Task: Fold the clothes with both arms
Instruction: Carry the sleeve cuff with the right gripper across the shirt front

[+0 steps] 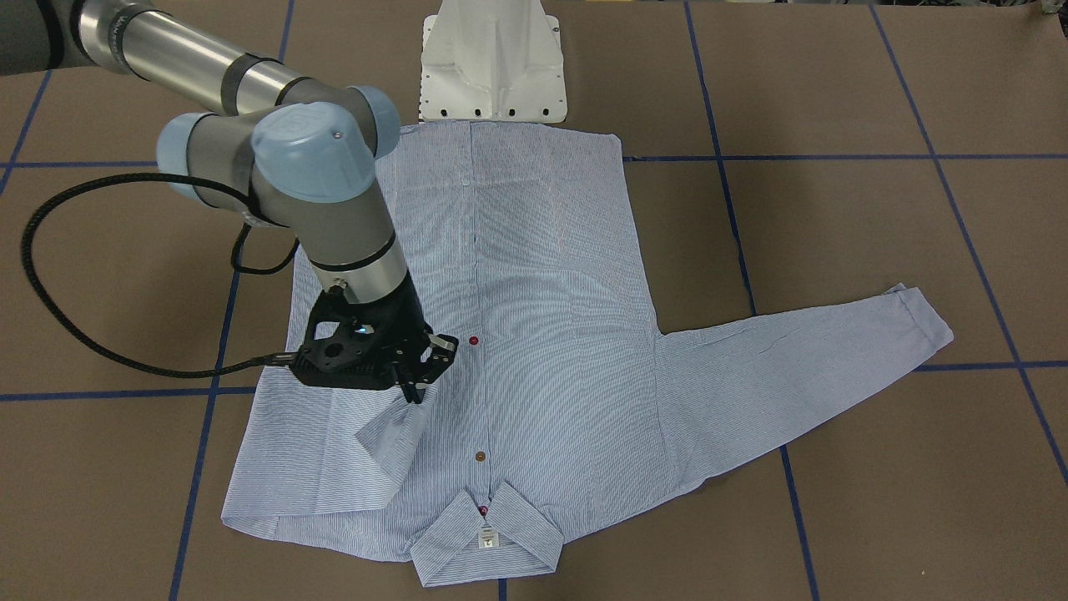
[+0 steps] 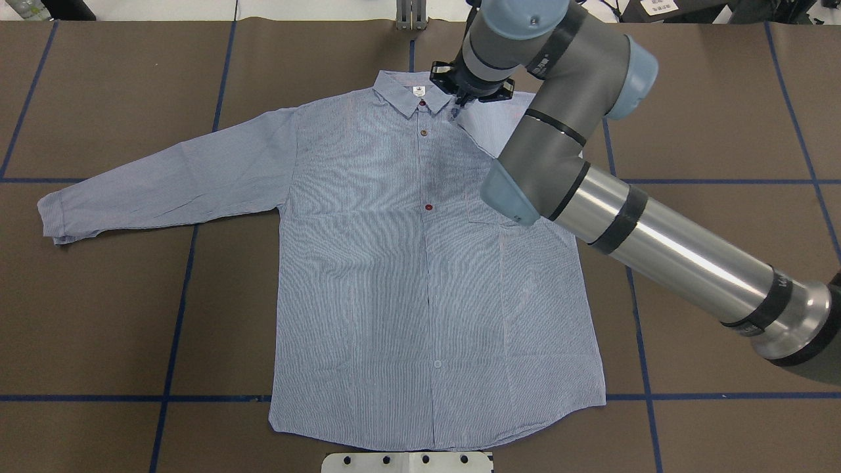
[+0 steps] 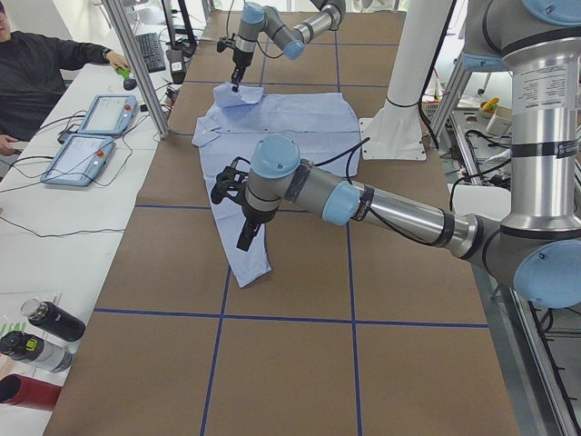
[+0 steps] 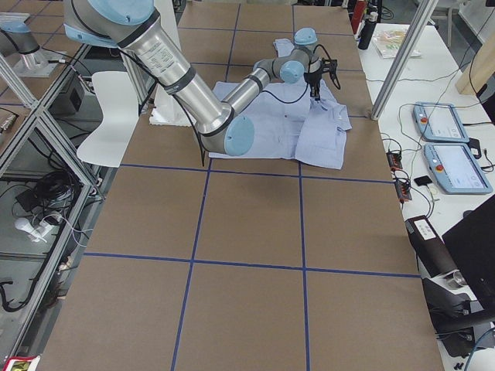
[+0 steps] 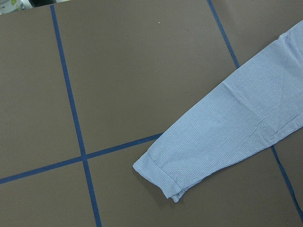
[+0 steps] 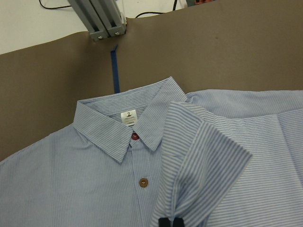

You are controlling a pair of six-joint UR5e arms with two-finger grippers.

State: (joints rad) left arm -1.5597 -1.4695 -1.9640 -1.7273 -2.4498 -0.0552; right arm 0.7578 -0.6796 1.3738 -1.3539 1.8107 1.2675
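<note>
while the shirt (image 2: 394, 276) lies face up and buttoned on the brown table (image 2: 98, 315), hem toward the robot and collar (image 1: 446, 542) at the far edge, the right gripper (image 1: 415, 394) hangs over its chest just beside the button line. its fingertips (image 6: 163, 221) are pressed together on the striped cloth of the right sleeve (image 2: 483, 125), which is doubled back over the shirt front. the cuff (image 6: 203, 161) of that sleeve stands raised off the body cloth, close to the collar and the small white neck label (image 6: 128, 116). the left sleeve (image 2: 164, 177) stretches out flat to the robot's left, its end (image 5: 161, 177) lying near a crossing of blue tape lines (image 5: 71, 118). the left gripper (image 3: 245, 238) shows only in the side view, above that sleeve; whether its fingers are apart or together cannot be told. a white pedestal base (image 1: 492, 67) sits by the hem.
</note>
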